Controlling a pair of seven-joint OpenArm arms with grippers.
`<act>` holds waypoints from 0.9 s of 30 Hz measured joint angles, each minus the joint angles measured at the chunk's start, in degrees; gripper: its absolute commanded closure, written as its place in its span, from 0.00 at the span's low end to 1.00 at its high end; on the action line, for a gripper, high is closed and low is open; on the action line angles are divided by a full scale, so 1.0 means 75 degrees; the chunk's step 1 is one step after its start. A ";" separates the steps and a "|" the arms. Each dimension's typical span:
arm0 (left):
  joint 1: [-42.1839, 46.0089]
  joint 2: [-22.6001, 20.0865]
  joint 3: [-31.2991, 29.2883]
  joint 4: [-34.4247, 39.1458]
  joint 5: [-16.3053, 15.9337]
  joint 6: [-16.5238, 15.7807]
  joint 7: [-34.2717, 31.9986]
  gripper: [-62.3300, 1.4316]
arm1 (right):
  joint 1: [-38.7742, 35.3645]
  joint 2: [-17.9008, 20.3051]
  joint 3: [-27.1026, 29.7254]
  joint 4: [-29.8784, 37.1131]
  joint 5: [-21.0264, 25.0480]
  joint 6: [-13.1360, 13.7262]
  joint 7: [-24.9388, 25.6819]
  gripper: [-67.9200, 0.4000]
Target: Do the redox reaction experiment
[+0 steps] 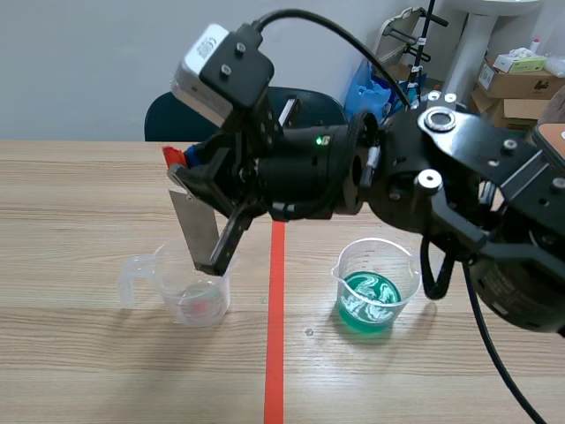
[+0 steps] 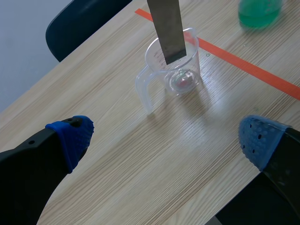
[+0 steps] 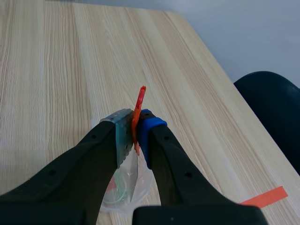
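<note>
Background: a pale grey wall, a dark blue chair (image 1: 168, 119) behind the far edge, and cardboard boxes (image 1: 516, 84) stacked at the far right.
Surface: a light wood-grain bench (image 1: 88, 203) with an orange-red tape line (image 1: 275, 353) running down its middle.
Metal strip: the metal strip (image 1: 196, 221) is a flat, dull grey rectangle with straight edges. It hangs nearly upright, leaning slightly. An orange-red tab sticks up past the fingers at its upper end. Its lower end hangs above the clear cup.
Clear cup: the clear cup (image 1: 199, 300) is transparent plastic with a looped handle on its side and stands left of the tape line. A reddish patch shows at its base; it cannot be told whether that is liquid or print.
Green cup: the green cup (image 1: 375, 287) is a matching transparent vessel standing right of the tape line, well apart from the other. It holds bright green liquid with pale swirls on the surface.
Right tool: the right tool (image 3: 136, 133) reaches across from the right, past the middle, and is clenched on the orange-red tab from which the strip hangs, directly above the clear cup.
Left tool: the left tool (image 2: 166, 140) is released, its blue dotted pads spread wide and holding nothing. It hovers over bare wood, with the clear cup and strip ahead of it.
</note>
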 measured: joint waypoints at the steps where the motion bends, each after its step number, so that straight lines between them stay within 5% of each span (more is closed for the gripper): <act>1: 0.0000 0.0000 0.0000 0.0000 0.0000 0.0000 0.0000 0.00 | 0.0087 0.0000 0.0000 0.0073 0.0128 0.0000 -0.0149 0.98; 11: 0.0000 0.0000 0.0000 0.0000 0.0000 0.0000 0.0000 0.00 | 0.0647 0.0000 0.0000 0.0997 0.1594 -0.0245 -0.2075 0.98; 27: 0.0000 0.0000 0.0000 0.0000 0.0000 0.0000 0.0000 0.00 | 0.1376 0.0000 0.0000 0.1614 0.2952 -0.0632 -0.3168 0.98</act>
